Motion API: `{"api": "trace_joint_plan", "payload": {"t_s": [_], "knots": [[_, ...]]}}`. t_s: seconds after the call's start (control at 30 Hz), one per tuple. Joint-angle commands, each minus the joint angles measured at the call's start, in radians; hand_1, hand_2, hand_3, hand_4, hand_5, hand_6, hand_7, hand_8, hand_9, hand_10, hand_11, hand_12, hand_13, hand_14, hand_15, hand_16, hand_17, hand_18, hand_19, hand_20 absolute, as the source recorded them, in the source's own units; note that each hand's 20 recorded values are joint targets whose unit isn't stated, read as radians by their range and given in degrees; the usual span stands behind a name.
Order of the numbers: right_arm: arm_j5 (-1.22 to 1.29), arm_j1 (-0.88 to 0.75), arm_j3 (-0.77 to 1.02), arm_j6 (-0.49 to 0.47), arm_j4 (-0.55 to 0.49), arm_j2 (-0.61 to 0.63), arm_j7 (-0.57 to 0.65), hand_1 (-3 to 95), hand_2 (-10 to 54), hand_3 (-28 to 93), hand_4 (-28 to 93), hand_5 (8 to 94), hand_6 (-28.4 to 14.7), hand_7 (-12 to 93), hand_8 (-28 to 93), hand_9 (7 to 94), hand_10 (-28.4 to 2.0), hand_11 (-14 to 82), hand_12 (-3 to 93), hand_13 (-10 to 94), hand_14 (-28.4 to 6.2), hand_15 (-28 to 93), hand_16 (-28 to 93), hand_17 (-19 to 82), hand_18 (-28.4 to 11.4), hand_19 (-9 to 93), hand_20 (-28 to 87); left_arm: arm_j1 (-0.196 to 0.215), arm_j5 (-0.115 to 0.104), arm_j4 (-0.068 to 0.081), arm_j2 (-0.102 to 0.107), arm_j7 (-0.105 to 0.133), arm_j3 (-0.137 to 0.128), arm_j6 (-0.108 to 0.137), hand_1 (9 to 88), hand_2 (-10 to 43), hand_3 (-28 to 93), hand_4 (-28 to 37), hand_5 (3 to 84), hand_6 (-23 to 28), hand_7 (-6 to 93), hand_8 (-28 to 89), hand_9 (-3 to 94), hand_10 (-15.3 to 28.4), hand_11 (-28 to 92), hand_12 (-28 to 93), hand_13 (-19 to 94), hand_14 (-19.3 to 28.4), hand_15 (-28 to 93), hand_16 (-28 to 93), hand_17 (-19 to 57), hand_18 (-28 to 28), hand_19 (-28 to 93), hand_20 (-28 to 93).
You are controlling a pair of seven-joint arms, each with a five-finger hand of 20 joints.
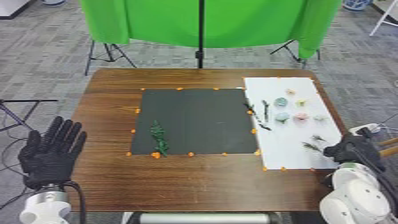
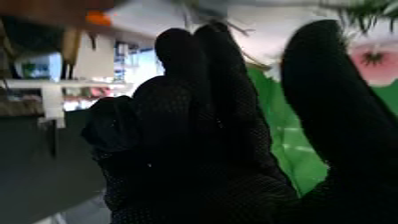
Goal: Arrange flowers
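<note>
one green leafy stem (image 1: 158, 132) lies on the dark-grey square mat (image 1: 200, 117); the left robot hand (image 1: 49, 161) is spread, the right robot hand (image 1: 354, 150) thumb-apart.

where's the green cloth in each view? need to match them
Head view: green cloth hangs across the top, beyond the table.
Right wrist view: green cloth is behind the right hand, seen between thumb and fingers.
Shared landmark: that right hand, at the head view's right edge.

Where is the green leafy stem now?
In the head view, the leafy stem lies on the dark mat's left part, near its front edge.
</note>
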Motion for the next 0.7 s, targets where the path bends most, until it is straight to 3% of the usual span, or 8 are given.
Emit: {"api": "trace_joint_plan", "payload": {"t_s": [0.03, 0.2, 0.43, 0.7], "knots": [[0.032, 0.009, -0.005, 0.056, 0.020, -0.001, 0.046, 52.5, -9.1, 74, -28, 76.4, -6.3, 31, 5, 70.0, -18.3, 43.5, 34.0, 65, -16.9, 80, 28, 38, -27.7, 93, 59, 0.025, -0.016, -0.009, -0.009, -0.002, 0.008, 0.000, 25.3, 13.5, 78, -28.3, 48.4, 10.9, 15.8, -10, 41.2, 16.2, 23, 12, 30, 16.1, 36, -7, -7.9, 14.1, 34, 12], [0.027, 0.011, -0.013, 0.104, -0.005, 0.004, 0.049, 52.7, -7.7, 76, -28, 75.3, -5.7, 36, 9, 70.6, -17.8, 45.1, 38.2, 66, -16.4, 80, 28, 40, -27.6, 93, 60, 0.031, -0.019, -0.012, -0.009, 0.000, 0.010, -0.004, 25.4, 13.4, 78, -28.3, 48.4, 10.9, 15.8, -10, 41.2, 16.2, 23, 12, 30, 16.1, 36, -7, -7.9, 14.1, 34, 12], [0.043, 0.042, -0.052, 0.171, -0.085, 0.019, 0.016, 47.3, -8.6, 80, -23, 75.6, -4.9, 42, 14, 71.5, -18.8, 49.3, 36.8, 68, -16.6, 81, 29, 41, -27.8, 93, 63, 0.033, -0.019, -0.012, -0.008, 0.002, 0.007, -0.004, 25.3, 13.3, 78, -28.3, 48.4, 10.9, 15.8, -9, 41.1, 16.1, 23, 12, 30, 16.1, 36, -6, -7.9, 14.1, 34, 12], [0.112, 0.169, -0.180, 0.158, -0.142, -0.012, -0.045, 45.0, -6.1, 80, -21, 74.4, -4.3, 47, 17, 71.5, -19.3, 53.2, 34.0, 69, -16.7, 81, 29, 42, -27.8, 93, 64, 0.028, -0.018, -0.011, -0.006, -0.009, 0.010, 0.001, 25.4, 13.3, 77, -28.3, 48.5, 11.0, 15.8, -9, 41.1, 16.2, 23, 12, 30, 16.2, 36, -7, -7.9, 14.1, 34, 12]]}}
